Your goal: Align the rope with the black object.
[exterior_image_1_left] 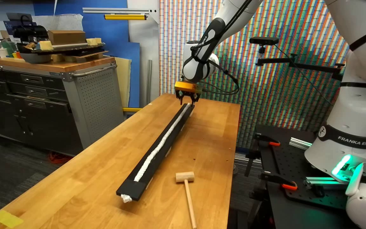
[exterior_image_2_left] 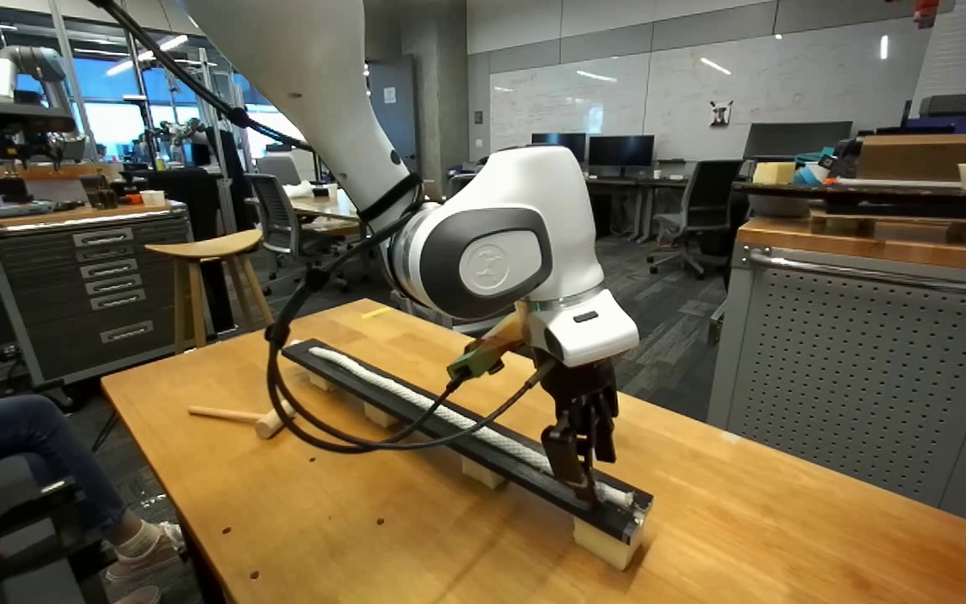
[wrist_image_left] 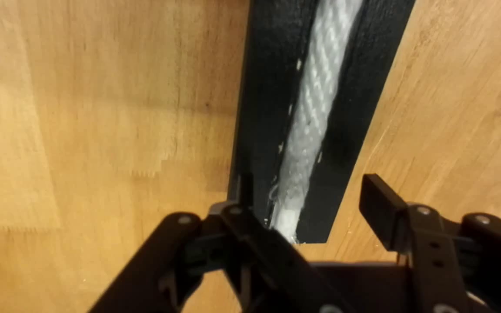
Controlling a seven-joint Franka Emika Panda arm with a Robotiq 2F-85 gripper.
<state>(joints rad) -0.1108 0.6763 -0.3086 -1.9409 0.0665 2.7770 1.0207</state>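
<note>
On the base, “FRANKA EMIKA”

The rope and black bar are cut off by the wrist view's top edge; gripper is slightly blurred, cropped at the bottom. In an exterior view, rope and black bar are partly hidden by cables and gripper; person is mostly cropped by left edge; whiteboard can't be read.
</note>
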